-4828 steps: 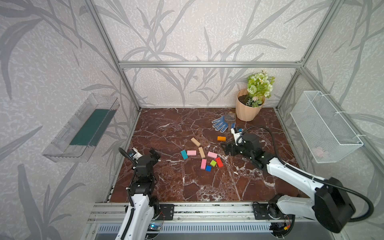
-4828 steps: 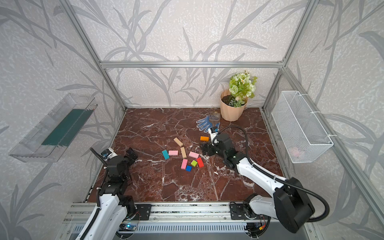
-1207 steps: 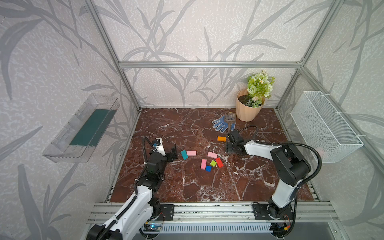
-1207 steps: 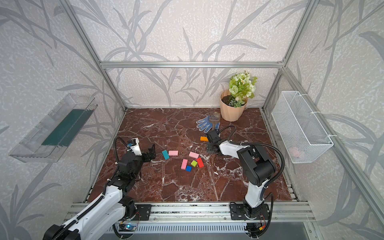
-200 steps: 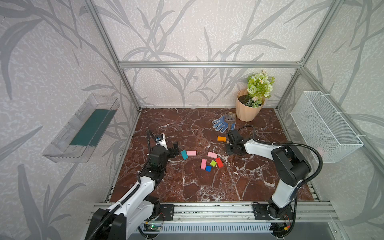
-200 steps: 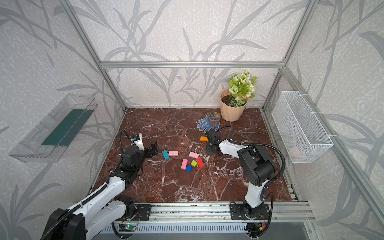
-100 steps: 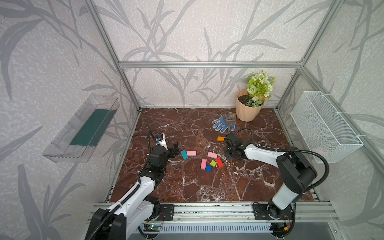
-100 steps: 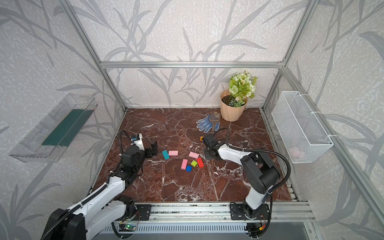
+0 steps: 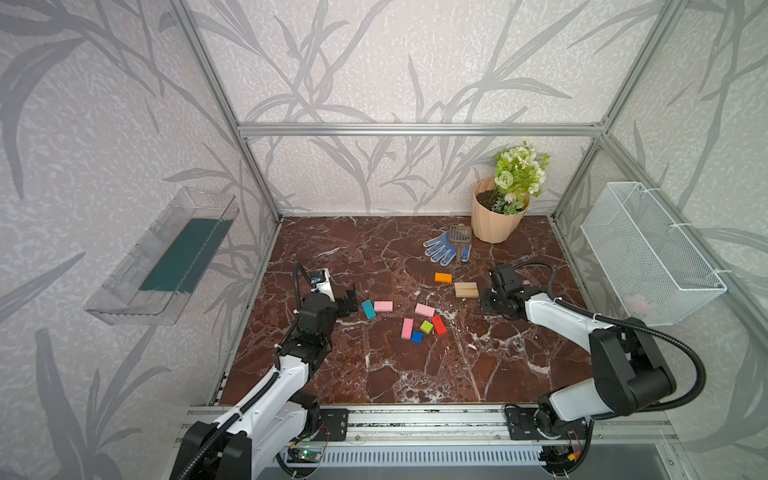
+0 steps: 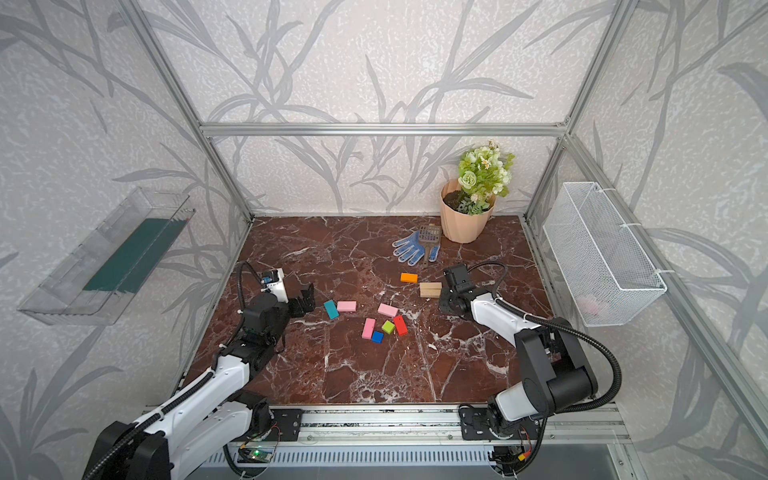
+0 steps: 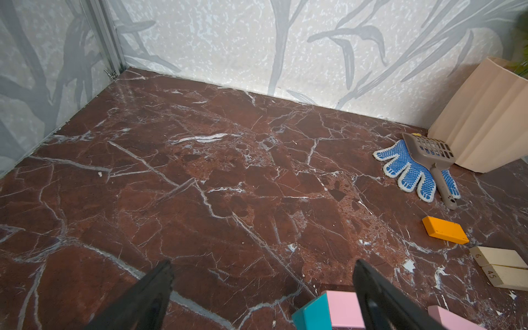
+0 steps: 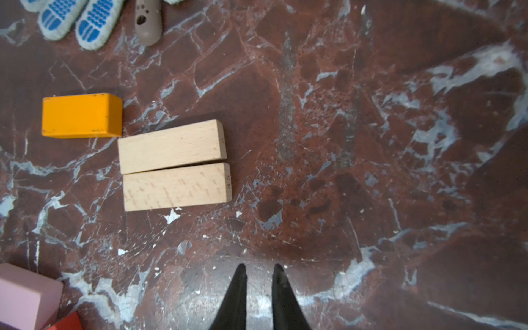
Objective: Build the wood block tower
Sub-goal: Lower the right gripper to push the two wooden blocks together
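Observation:
Two tan wood blocks (image 9: 466, 289) (image 12: 174, 165) lie flat, side by side and touching, with nothing on them; no tower shows. An orange block (image 9: 443, 277) (image 12: 81, 114) sits just behind them. My right gripper (image 9: 485, 304) (image 12: 259, 266) is low over the floor to their right, shut and empty. A teal block (image 9: 368, 309) (image 11: 311, 315) touches a pink one (image 9: 383, 306). My left gripper (image 9: 350, 300) (image 11: 263, 263) stands wide open just left of the teal block. Two more pink blocks (image 9: 424, 309) (image 9: 407, 328), a green cube (image 9: 426, 327), a blue cube (image 9: 417, 337) and a red block (image 9: 439, 325) lie mid-floor.
A blue dotted glove (image 9: 446, 249) with a grey scoop (image 9: 459, 237) on it lies behind the blocks, beside a beige flowerpot (image 9: 496, 224). A wire basket (image 9: 648, 257) hangs on the right wall, a clear tray (image 9: 166, 257) on the left wall.
My right gripper has drawn back to the right off the tan blocks, which now lie uncovered side by side. The left arm has not moved.

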